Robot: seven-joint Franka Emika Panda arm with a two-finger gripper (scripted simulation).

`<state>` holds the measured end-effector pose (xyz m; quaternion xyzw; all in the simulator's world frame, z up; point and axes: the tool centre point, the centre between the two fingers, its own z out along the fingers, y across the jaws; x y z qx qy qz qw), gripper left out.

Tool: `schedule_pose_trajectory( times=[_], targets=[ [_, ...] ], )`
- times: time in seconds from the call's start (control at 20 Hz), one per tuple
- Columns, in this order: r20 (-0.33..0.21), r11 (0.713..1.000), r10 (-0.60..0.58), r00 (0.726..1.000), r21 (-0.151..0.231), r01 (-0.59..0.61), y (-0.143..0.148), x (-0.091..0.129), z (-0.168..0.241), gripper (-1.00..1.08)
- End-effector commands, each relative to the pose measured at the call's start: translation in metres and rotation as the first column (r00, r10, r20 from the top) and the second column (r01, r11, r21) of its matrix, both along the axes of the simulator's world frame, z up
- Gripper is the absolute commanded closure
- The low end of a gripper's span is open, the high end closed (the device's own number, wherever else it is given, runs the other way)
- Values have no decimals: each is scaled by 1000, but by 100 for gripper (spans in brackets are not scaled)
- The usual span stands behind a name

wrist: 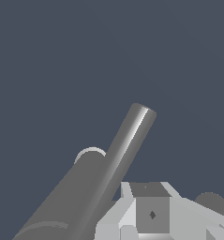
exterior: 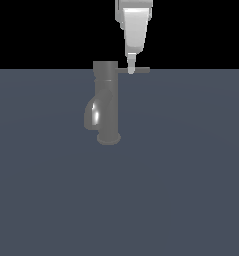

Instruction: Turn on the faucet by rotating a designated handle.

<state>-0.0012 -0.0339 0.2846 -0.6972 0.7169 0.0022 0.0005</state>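
Nearest the wrist camera sits the pale, blocky body of the gripper [wrist: 153, 213], and just past it the handle [wrist: 127, 150] runs away as a shiny grey rod ending in a flat round tip. Beside the rod lies the broader, duller cylinder of the faucet [wrist: 69, 197], seen from above with the rim of its cap showing as a light arc. Beyond all of it stretches the plain blue-grey surface [wrist: 85, 56].

In the exterior view the faucet [exterior: 106, 102] stands upright on the surface [exterior: 191, 190], its flared base down, its short curved spout gleaming toward the exterior view's left. The handle [exterior: 134, 70] juts sideways from the cap toward the exterior view's right. The gripper [exterior: 131, 69] hangs straight down from above, its tip level with the rod about midway along it and overlapping it in the picture. Only one narrow finger end shows there, so I cannot tell how far the jaws stand apart, nor whether they clasp the rod or merely rest against it.

The risk, as I judge it, lies in that thin contact. The rod is smooth and round, so a push aimed slightly high or low could let the tip ride over or under it and slide off. Contact nearer the cap gives less leverage; a push along the rod rather than across it would turn nothing.
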Motion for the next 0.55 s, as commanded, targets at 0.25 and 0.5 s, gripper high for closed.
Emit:
schedule_pose_trajectory(
  times=[0.25,0.5],
  targets=[
    [2,1000,-31,1000,-4,31,-36,17,0,108],
    [2,999,-35,999,-4,35,-46,26,0,108]
  ],
)
